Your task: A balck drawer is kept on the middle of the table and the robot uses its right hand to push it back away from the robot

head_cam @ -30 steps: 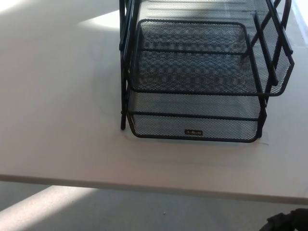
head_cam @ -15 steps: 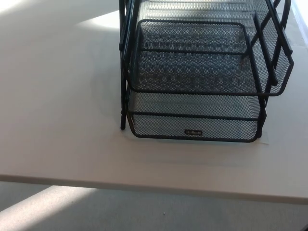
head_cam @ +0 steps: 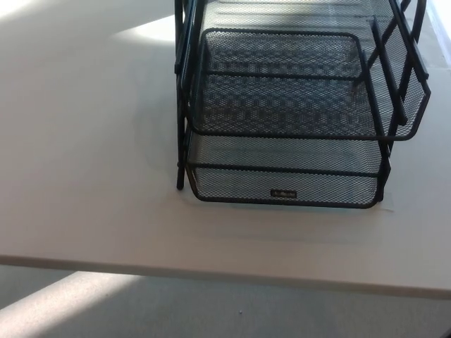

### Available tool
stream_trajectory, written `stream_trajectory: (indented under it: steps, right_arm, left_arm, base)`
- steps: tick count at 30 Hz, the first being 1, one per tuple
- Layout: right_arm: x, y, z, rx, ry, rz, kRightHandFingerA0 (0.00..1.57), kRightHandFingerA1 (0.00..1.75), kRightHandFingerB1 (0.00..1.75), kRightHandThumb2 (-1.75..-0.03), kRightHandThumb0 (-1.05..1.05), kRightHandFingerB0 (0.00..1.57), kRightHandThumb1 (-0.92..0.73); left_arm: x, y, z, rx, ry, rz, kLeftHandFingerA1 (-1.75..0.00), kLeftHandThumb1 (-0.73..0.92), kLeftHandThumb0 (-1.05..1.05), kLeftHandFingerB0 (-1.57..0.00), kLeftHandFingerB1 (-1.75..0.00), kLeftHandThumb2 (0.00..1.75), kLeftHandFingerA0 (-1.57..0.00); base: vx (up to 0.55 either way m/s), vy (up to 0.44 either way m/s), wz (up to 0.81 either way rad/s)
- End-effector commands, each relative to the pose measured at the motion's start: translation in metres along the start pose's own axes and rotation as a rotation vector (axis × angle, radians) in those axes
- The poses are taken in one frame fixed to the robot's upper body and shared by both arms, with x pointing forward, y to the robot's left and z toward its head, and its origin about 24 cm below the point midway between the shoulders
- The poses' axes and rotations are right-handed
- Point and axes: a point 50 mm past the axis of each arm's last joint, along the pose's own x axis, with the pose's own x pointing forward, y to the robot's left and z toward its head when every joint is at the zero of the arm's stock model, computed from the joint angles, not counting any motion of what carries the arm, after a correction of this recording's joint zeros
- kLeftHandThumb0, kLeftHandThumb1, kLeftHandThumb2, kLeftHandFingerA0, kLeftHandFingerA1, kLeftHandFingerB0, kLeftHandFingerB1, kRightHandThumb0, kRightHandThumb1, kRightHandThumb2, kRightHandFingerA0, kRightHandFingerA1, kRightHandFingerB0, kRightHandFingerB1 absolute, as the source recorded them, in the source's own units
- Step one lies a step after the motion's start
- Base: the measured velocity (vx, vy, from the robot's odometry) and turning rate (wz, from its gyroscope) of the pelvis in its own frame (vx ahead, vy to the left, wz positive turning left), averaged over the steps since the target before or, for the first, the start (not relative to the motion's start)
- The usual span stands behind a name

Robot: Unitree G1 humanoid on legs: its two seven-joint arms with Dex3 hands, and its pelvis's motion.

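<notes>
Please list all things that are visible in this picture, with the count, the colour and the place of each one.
Mesh drawer rack: one, black, on the table, centre to right of the picture, running out of the top edge.
Bottom drawer: one, black mesh, lowest tier, its front nearest the table's near edge, with a small label.
Table: one, white, fills most of the picture.
Floor: grey, along the bottom, with a sunlit patch at the left.
Robot's left hand: not in view.
Robot's right hand: not in view.
</notes>
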Motion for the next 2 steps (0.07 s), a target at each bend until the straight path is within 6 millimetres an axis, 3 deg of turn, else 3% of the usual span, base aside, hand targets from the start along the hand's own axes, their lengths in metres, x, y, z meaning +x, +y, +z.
stream_trajectory:
  steps: [1, 2]
  right_arm:
    - [0.0017, -0.0043, -0.0019, -0.052, 0.004, -0.056, 0.47, 0.42, 0.36, -0.62, -0.54, 0.41, -0.71]
    - [0.0019, -0.0046, -0.0023, -0.037, 0.009, -0.054, 0.40, 0.58, 0.48, -0.96, -0.51, 0.25, -0.57]
  left_arm:
    - [-0.0048, 0.0042, -0.0098, 0.007, 0.040, 0.033, -0.42, 0.62, -0.62, -0.10, -0.37, 0.83, -0.20]
    - [-0.0049, 0.0041, -0.0096, 0.012, 0.033, 0.044, -0.43, 0.61, -0.62, -0.11, -0.38, 0.84, -0.21]
  base:
    - [0.00, 0.000, 0.00]
    - [0.00, 0.000, 0.00]
